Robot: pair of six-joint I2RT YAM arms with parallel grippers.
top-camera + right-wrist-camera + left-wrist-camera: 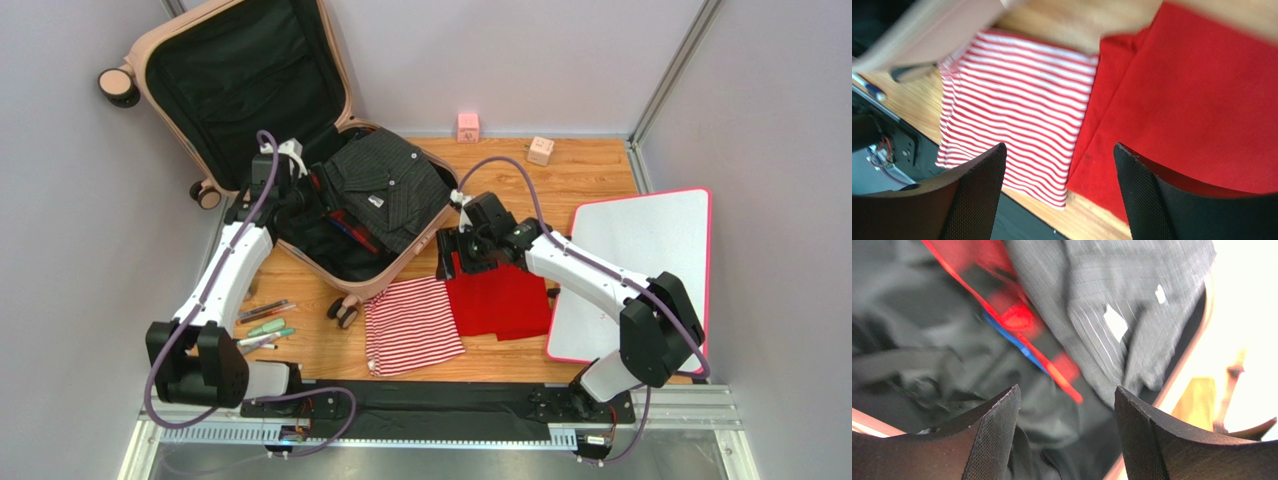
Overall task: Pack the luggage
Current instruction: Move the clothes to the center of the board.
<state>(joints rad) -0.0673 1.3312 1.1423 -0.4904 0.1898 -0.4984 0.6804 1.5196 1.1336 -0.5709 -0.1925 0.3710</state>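
Luggage (pixel 405 268) open beneath the left gripper (pixel 1067 395), lid propped up behind. Jaws spread wide, gripping nothing. Ahead of them and to the right, a grey pinstriped shirt (pixel 1112 300) inside the shell; ahead to the left, black lining (pixel 912 310). Right gripper (pixel 1059 150) jaws likewise spread and empty, hovering above a red cloth (pixel 1192 100), with a red-and-white striped cloth (pixel 1017 110) just beyond the left finger.

Bench (pixel 590 180): matt grained wood; luggage (pixel 230 80): smooth pink shell, black fabric lining; at its 5 o'clock, striped cloth (pixel 412 325) and matt red cloth (pixel 500 300); right tool (pixel 1059 150) has black, finely rough pads (pixel 977 195)
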